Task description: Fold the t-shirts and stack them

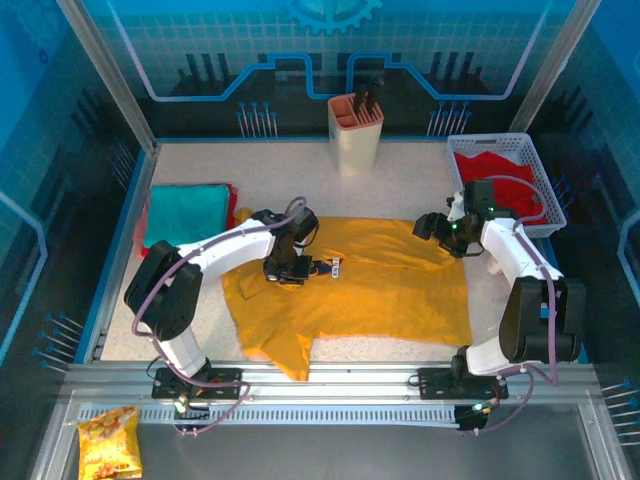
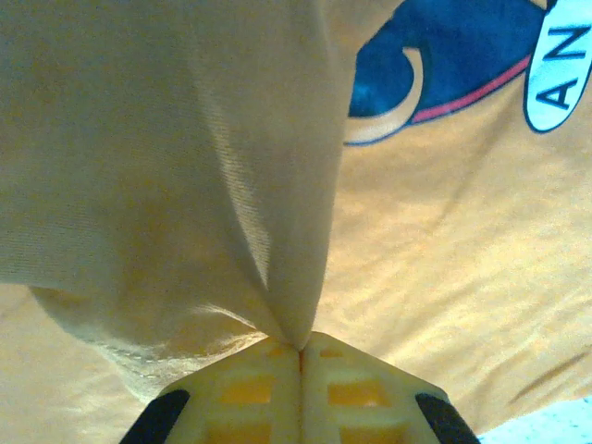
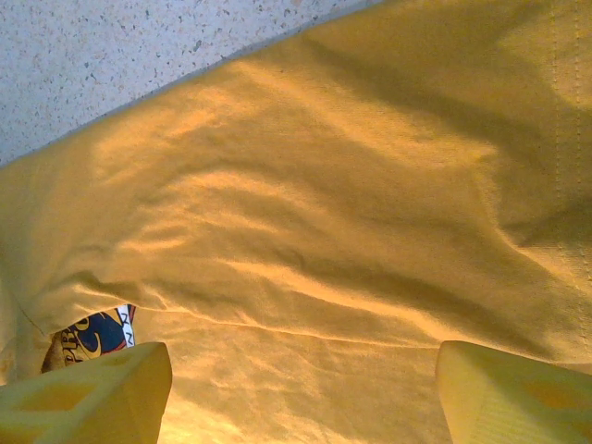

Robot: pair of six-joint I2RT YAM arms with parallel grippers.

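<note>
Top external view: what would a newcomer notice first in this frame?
The large mustard-yellow t-shirt spread at centre dominates, with the left end effector shut on a pinched fold near its dark chest print. The right end effector hangs open above its far-right corner. A teal t-shirt lies far left; a red t-shirt lies in the white basket.

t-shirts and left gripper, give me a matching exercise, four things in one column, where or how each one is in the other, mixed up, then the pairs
Column one:
1. mustard t-shirt
2. teal t-shirt
3. red t-shirt
4. left gripper

Column two:
a. in the white basket, far right
b. shut on a pinch of mustard cloth
c. lying at the far left of the table
d. spread across the middle

Pairs: 1-d, 2-c, 3-a, 4-b
</note>
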